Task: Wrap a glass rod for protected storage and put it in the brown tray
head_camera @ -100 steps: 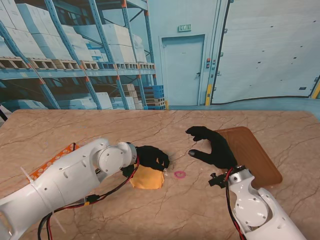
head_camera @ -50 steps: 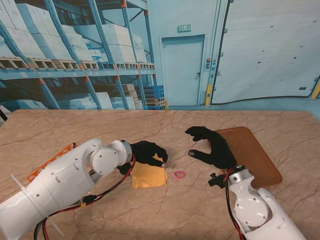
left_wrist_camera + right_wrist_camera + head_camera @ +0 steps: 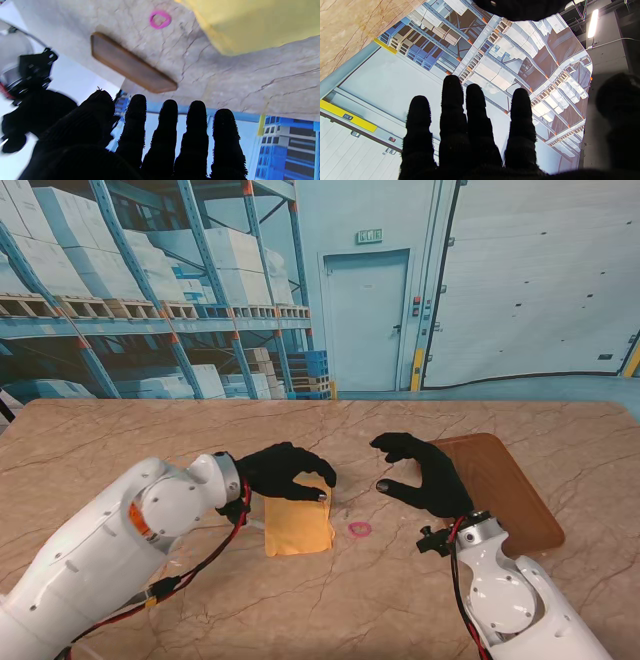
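A yellow wrapping sheet (image 3: 298, 527) lies flat on the marble table, seen too in the left wrist view (image 3: 250, 22). My left hand (image 3: 284, 470) hovers over the sheet's far edge, fingers straight and apart (image 3: 162, 140), holding nothing. A small pink ring (image 3: 360, 529) (image 3: 160, 19) lies just right of the sheet. The brown tray (image 3: 505, 490) (image 3: 132, 63) sits at the right with nothing in it. My right hand (image 3: 425, 473) (image 3: 470, 130) floats open between ring and tray, thumb apart from the fingers. I cannot make out the glass rod.
My left forearm (image 3: 150, 520) crosses the table's left part toward the sheet. The right forearm (image 3: 500, 580) rises along the tray's near left corner. The table's far edge runs along a printed warehouse backdrop.
My left hand has lifted off the yellow sheet; the sheet, bunched before, now lies spread out. The right hand has not moved.
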You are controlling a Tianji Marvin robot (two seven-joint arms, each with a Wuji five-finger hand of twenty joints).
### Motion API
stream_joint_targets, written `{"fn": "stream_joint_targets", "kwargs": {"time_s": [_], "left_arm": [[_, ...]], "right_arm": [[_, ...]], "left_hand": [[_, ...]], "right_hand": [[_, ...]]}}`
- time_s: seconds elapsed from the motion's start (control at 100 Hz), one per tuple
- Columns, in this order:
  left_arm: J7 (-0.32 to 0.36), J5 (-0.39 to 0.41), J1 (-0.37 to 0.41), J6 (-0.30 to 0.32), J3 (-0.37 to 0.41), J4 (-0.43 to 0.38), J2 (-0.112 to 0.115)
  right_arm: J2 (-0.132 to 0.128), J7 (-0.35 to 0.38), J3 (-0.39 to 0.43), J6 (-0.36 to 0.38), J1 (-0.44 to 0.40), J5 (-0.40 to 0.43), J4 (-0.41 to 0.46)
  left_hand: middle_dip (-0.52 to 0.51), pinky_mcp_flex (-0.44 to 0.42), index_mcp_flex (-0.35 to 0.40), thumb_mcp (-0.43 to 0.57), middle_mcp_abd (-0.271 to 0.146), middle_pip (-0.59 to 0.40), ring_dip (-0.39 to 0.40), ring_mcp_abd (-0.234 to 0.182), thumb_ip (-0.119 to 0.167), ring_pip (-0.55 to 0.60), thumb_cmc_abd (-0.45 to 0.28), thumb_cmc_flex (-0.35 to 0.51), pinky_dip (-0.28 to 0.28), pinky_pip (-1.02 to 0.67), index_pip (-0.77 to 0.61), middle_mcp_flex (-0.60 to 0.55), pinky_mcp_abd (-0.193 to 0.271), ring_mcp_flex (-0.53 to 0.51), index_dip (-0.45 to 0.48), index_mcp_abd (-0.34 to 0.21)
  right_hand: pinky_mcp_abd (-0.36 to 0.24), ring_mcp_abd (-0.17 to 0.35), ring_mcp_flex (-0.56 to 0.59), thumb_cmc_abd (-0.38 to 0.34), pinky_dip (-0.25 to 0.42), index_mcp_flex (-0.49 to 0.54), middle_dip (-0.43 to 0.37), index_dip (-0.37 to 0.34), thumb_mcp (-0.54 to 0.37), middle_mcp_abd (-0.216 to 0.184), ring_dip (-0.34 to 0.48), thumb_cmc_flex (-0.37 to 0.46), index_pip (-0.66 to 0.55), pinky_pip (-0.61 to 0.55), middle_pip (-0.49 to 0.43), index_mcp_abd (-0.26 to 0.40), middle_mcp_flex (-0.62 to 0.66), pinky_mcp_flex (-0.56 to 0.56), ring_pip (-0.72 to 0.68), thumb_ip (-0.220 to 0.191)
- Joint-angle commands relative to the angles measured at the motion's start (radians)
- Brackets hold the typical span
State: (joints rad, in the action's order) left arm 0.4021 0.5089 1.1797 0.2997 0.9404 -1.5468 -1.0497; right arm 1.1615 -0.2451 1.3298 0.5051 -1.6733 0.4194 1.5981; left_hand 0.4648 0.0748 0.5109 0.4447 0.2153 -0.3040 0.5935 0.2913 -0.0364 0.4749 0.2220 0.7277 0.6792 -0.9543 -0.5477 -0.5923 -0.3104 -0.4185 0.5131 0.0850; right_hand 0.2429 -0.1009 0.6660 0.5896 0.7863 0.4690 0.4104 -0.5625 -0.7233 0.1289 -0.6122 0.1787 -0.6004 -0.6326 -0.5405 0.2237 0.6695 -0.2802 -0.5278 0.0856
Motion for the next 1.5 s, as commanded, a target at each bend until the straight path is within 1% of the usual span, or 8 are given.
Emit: {"fn": "stream_joint_targets", "kwargs": {"time_s": [0.0, 0.13, 0.2, 0.38, 0.6, 0.85, 1.04, 1.49], "left_arm": [[0.001, -0.031, 0.041, 0.005, 0.026, -0.044, 0.017], [0.006, -0.054, 0.146, 0.058, 0.142, -0.137, 0.025], [-0.009, -0.032, 0.203, 0.101, 0.207, -0.178, 0.028], [-0.105, 0.142, 0.346, 0.227, 0.383, -0.259, 0.026], [-0.253, 0.307, 0.505, 0.271, 0.563, -0.322, 0.007], [-0.455, 0.472, 0.615, 0.221, 0.674, -0.312, -0.014], [-0.555, 0.535, 0.647, 0.158, 0.704, -0.270, -0.021], [-0.698, 0.578, 0.668, 0.016, 0.710, -0.160, -0.030]], "right_arm": [[0.004, 0.003, -0.001, 0.004, -0.002, -0.001, 0.004], [0.003, 0.008, -0.003, 0.006, 0.000, -0.003, 0.001], [0.002, 0.008, -0.004, 0.008, 0.001, -0.001, 0.000], [0.002, 0.005, -0.005, 0.012, 0.002, 0.004, -0.003], [0.001, 0.010, -0.009, 0.013, 0.004, 0.006, -0.004], [-0.001, 0.019, -0.015, 0.009, 0.011, 0.007, -0.009], [-0.003, 0.026, -0.019, 0.011, 0.016, 0.008, -0.015], [-0.005, 0.035, -0.032, 0.004, 0.030, 0.009, -0.025]], "left_hand": [[-0.008, 0.005, -0.012, 0.014, -0.002, 0.015, -0.009, -0.012, 0.026, -0.009, 0.004, 0.004, -0.007, 0.007, 0.032, -0.009, -0.026, -0.021, -0.008, -0.020], [-0.012, 0.007, -0.012, 0.030, -0.002, 0.021, -0.012, -0.011, 0.024, -0.015, 0.018, -0.007, -0.010, 0.013, 0.037, -0.014, -0.035, -0.027, -0.015, -0.020], [-0.017, 0.016, -0.007, 0.074, 0.000, 0.030, -0.017, -0.007, 0.023, -0.022, 0.072, -0.021, -0.014, 0.018, 0.042, -0.023, -0.045, -0.039, -0.023, -0.017], [-0.018, 0.053, -0.028, 0.114, -0.004, 0.036, -0.014, -0.014, 0.006, -0.021, 0.156, -0.052, 0.000, -0.005, 0.047, -0.021, -0.041, -0.058, -0.027, -0.009], [-0.018, 0.065, -0.016, 0.139, -0.005, 0.037, 0.003, -0.010, -0.011, -0.009, 0.176, -0.058, 0.025, -0.030, 0.052, -0.037, -0.044, -0.078, -0.033, -0.015], [-0.013, 0.088, -0.009, 0.151, -0.008, 0.034, 0.031, -0.008, -0.016, 0.023, 0.194, -0.064, 0.061, -0.086, 0.052, -0.048, -0.036, -0.100, -0.034, -0.010], [-0.024, 0.104, -0.032, 0.217, -0.008, 0.048, 0.059, -0.017, -0.051, 0.050, 0.299, -0.132, 0.088, -0.122, 0.114, 0.000, -0.016, -0.105, -0.079, 0.031], [-0.045, 0.099, -0.083, 0.248, -0.012, 0.061, 0.075, -0.018, -0.056, 0.074, 0.310, -0.121, 0.098, -0.144, 0.133, 0.059, -0.008, -0.100, -0.100, 0.020]], "right_hand": [[-0.003, 0.006, 0.000, -0.024, 0.026, -0.012, 0.000, 0.003, -0.003, -0.001, -0.012, -0.020, 0.008, -0.021, -0.012, 0.009, 0.005, 0.003, -0.015, -0.024], [-0.003, 0.006, 0.000, -0.022, 0.026, -0.011, 0.000, 0.003, -0.003, -0.001, -0.012, -0.019, 0.008, -0.020, -0.012, 0.009, 0.006, 0.005, -0.015, -0.024], [-0.003, 0.006, -0.001, -0.024, 0.026, -0.012, 0.000, 0.003, -0.003, -0.001, -0.012, -0.019, 0.008, -0.021, -0.012, 0.008, 0.006, 0.003, -0.015, -0.024], [-0.002, 0.006, -0.001, -0.024, 0.026, -0.012, 0.000, 0.003, -0.003, 0.000, -0.012, -0.020, 0.008, -0.021, -0.012, 0.008, 0.005, 0.004, -0.015, -0.024], [-0.002, 0.006, -0.001, -0.023, 0.026, -0.010, 0.000, 0.003, -0.003, 0.001, -0.012, -0.019, 0.008, -0.021, -0.012, 0.007, 0.005, 0.004, -0.015, -0.024], [-0.003, 0.006, 0.000, -0.023, 0.026, -0.012, 0.000, 0.003, -0.003, 0.000, -0.012, -0.019, 0.008, -0.021, -0.012, 0.007, 0.005, 0.003, -0.015, -0.024], [-0.001, 0.007, 0.000, -0.022, 0.026, -0.011, 0.000, 0.003, -0.003, -0.001, -0.012, -0.019, 0.008, -0.020, -0.012, 0.008, 0.006, 0.004, -0.015, -0.024], [-0.003, 0.006, -0.001, -0.022, 0.026, -0.008, 0.000, 0.003, -0.003, -0.001, -0.011, -0.019, 0.007, -0.021, -0.012, 0.007, 0.006, 0.004, -0.014, -0.024]]}}
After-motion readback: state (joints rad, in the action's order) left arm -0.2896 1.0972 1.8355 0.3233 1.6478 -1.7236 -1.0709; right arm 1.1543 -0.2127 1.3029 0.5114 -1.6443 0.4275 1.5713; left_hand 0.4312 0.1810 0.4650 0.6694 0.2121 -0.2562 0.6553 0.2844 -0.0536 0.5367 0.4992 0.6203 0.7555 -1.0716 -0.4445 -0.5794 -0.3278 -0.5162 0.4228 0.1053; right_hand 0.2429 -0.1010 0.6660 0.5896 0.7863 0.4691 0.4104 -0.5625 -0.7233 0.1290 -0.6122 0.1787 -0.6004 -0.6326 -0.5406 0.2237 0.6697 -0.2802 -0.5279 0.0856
